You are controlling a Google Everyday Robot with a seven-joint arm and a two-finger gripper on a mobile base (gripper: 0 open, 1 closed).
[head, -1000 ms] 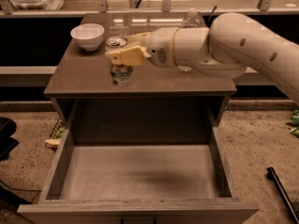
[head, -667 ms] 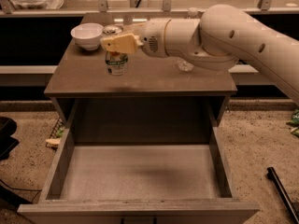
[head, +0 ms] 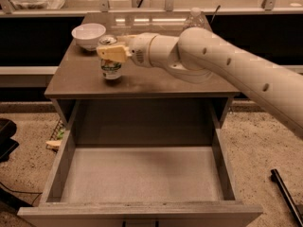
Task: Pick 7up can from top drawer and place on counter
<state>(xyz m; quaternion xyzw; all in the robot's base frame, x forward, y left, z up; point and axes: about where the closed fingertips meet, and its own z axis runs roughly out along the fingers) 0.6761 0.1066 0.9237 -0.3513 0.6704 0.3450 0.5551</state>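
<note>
The 7up can (head: pixel 111 70) stands upright on the left part of the brown counter (head: pixel 161 83), just right of a white bowl. My gripper (head: pixel 111 52) reaches in from the right, and its yellow fingers (head: pixel 113 54) are closed around the can's upper half. The can's base looks level with the counter top. The top drawer (head: pixel 142 174) is pulled wide open below, and its flat grey bottom holds nothing.
A white bowl (head: pixel 88 35) sits at the counter's back left. A clear plastic bottle (head: pixel 195 17) stands at the back, partly behind my arm. A shelf rail runs behind the counter. A black rod (head: pixel 286 195) lies on the floor at right, and dark gear (head: pixel 5 138) at left.
My gripper has moved the can left and slightly forward across the counter, and lowered it until it sits on the surface.
</note>
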